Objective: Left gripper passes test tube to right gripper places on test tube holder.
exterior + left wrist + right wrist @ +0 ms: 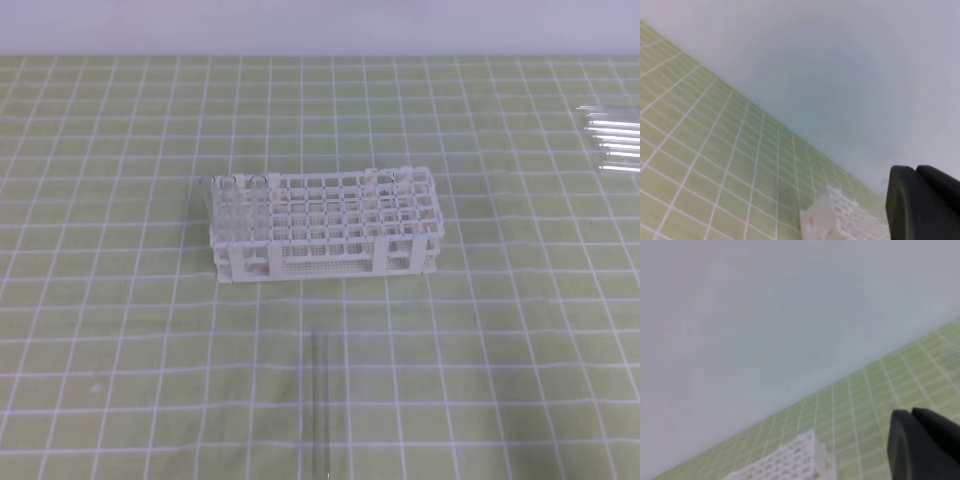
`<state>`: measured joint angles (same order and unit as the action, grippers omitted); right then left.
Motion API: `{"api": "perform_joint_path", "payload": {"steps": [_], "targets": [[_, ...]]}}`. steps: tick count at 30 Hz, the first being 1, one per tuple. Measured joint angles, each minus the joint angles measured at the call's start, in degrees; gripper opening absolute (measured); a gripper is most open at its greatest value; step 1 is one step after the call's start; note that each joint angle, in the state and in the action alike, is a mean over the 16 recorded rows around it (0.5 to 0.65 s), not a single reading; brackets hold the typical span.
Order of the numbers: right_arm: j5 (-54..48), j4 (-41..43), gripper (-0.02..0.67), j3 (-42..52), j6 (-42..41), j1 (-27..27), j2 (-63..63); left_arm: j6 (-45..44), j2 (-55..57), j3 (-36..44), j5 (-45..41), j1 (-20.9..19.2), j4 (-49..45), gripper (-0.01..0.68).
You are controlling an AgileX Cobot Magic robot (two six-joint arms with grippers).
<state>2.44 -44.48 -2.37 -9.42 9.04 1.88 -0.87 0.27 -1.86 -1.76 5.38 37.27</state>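
Test tube [319, 405] flat on tabletop [120, 330], near side of rack [325, 225], apart from it. Left end effector [922, 202] and right end effector [925, 442] barely in frame; opening unclear, seemingly empty. Approach with left, straddle tube mid-length, grip gently.

Neither arm appears in the exterior high view. Each wrist camera catches only a black piece of its own gripper at the lower right corner: the left gripper [922, 202] and the right gripper [925, 444]. Their opening cannot be judged.
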Motion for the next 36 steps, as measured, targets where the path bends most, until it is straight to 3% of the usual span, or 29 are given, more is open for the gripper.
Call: {"api": "perform_joint_path", "payload": {"steps": [9, 23, 29, 36], "targets": [[-10.78, 3.08, -0.002, -10.27, -0.12, 0.00, 12.40, -1.90, 9.33, -9.72, -10.42, 0.00, -0.83, 0.000], [-32.45, 13.27, -0.002, -25.67, -0.24, 0.00, 36.72, -12.86, 36.73, -31.17, -36.40, 1.56, -0.65, 0.000], [-35.98, 14.84, -0.002, -26.91, -0.54, 0.00, 41.33, -11.87, 45.92, -34.84, -39.77, 6.98, 0.35, 0.000], [-36.91, 15.70, -0.002, -26.96, -1.12, 0.00, 42.93, -5.74, 56.08, -37.12, -36.76, 18.51, -1.43, 0.000]]}}
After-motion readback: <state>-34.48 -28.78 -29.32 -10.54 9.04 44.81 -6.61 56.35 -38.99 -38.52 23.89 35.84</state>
